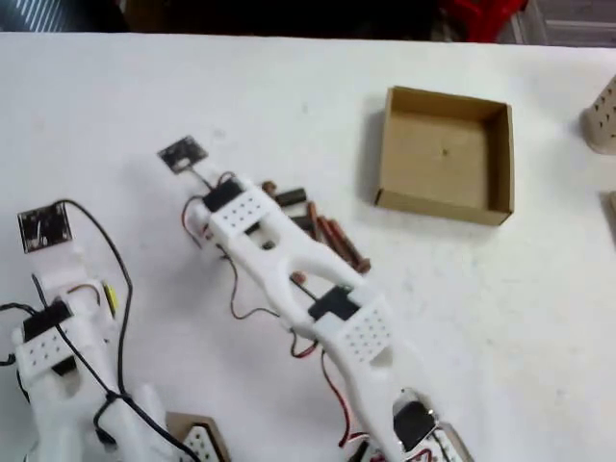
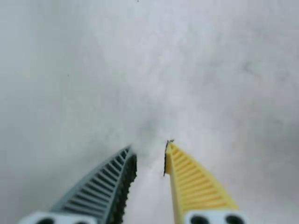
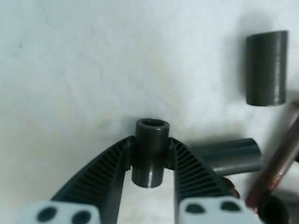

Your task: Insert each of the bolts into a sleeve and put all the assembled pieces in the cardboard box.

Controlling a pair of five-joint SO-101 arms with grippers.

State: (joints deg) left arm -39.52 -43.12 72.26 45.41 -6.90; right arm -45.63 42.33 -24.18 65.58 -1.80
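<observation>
Step one, sleeve pickup: my right gripper (image 3: 150,142) clamped on a dark sleeve (image 3: 149,161) beside the bolts (image 3: 275,170), left gripper (image 2: 148,150) parted over bare table (image 2: 140,70); next I need a bolt aligned to its bore.

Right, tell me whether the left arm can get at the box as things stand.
Probably not. The box sits far from the left arm, and the right arm lies stretched across between them.
</observation>
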